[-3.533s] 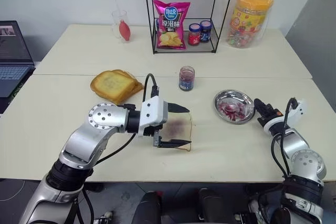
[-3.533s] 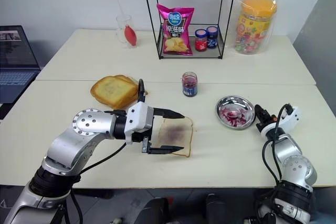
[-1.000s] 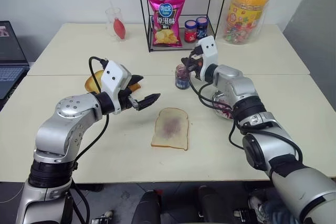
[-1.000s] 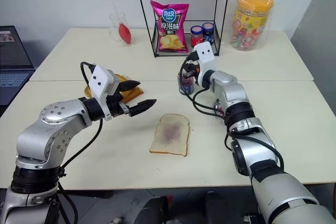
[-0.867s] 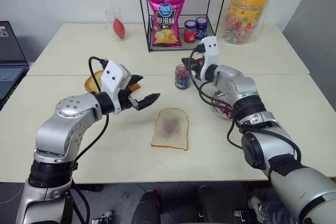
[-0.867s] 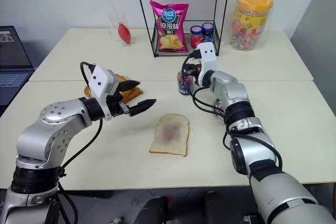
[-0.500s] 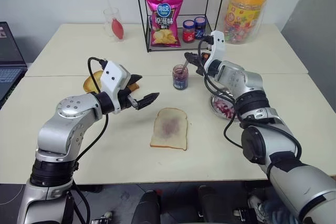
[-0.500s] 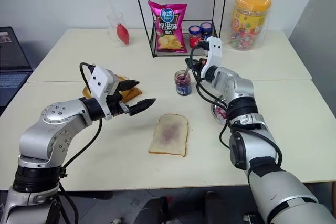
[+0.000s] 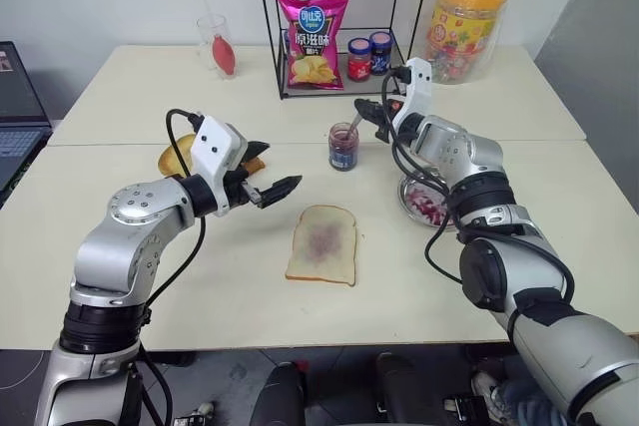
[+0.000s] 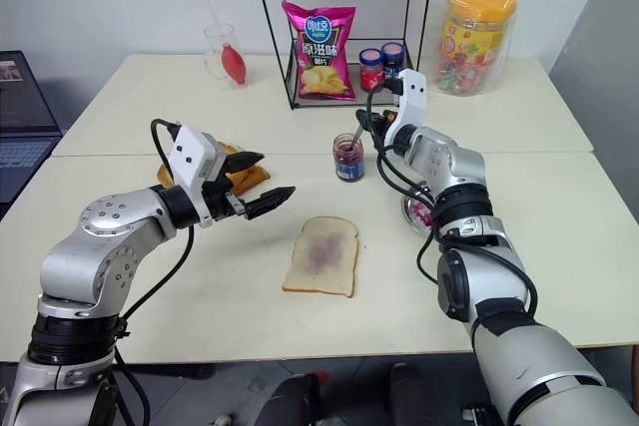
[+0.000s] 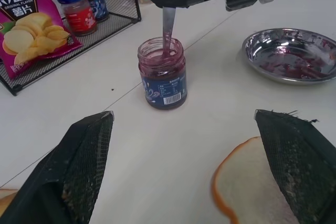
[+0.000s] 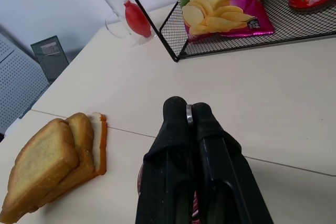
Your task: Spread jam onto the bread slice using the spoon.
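Cream table (image 9: 150, 276), bread slice (image 9: 322, 244) flat at centre front, purple smear on it. Left gripper (image 9: 271, 184) hovers beside the slice, fingers spread wide, holding nothing. Right gripper (image 9: 363, 107) above the glass jar (image 9: 343, 147), fingers pressed together on the spoon (image 11: 168, 30) handle. Spoon bowl sunk in the jam (image 11: 163, 74) (can't make it out).

Arms silver-grey metal, rounded joint housings, black bands at joints. White box-shaped wrist modules. Black cables loop beside wrists. Left gripper (image 9: 272, 185) fingers black, tapered, mesh-textured pads. Right gripper (image 9: 361, 108) black.
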`<state>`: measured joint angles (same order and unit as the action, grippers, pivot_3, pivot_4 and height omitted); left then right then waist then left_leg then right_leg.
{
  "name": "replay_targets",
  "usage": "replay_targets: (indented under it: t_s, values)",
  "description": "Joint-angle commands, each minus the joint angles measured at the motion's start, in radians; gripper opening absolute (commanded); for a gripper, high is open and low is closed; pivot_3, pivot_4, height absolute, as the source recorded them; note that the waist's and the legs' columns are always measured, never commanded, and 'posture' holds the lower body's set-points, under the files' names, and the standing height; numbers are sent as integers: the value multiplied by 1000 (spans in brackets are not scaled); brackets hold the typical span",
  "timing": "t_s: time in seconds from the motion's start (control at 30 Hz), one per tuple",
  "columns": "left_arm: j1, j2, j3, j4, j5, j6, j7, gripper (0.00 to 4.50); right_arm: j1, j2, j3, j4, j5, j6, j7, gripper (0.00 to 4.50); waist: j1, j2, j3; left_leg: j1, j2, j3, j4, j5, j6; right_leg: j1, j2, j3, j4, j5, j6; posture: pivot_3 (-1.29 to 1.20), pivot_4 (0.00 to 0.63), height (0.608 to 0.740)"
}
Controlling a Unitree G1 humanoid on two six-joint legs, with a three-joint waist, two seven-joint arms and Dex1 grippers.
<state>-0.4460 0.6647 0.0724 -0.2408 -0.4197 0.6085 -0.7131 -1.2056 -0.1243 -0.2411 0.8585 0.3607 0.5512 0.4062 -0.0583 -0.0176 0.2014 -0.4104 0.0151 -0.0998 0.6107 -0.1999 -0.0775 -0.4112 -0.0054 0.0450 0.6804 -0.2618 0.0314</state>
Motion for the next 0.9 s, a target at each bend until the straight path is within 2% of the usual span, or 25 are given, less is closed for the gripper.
replay_targets:
  t_s: [0.03, 0.8, 0.9]
  values:
    - [-22, 2, 0, -11, 7, -22, -8, 4500, -53, -10, -56, -49, 55, 2, -22, 62, 0, 0, 0, 0, 0, 0, 0, 0, 0, 0, 0, 0, 0, 0, 0, 0, 150, 740]
    - [-33, -5, -9, -18, 6, -14, 1, 4500, -40, -15, -74, -64, 91, 24, -41, 62, 0, 0, 0, 0, 0, 0, 0, 0, 0, 0, 0, 0, 0, 0, 0, 0, 150, 740]
    - [-33, -5, -9, -19, 5, -12, 3, 4500, -27, -21, -25, -80, 41, -45, -19, 62, 0, 0, 0, 0, 0, 0, 0, 0, 0, 0, 0, 0, 0, 0, 0, 0, 150, 740]
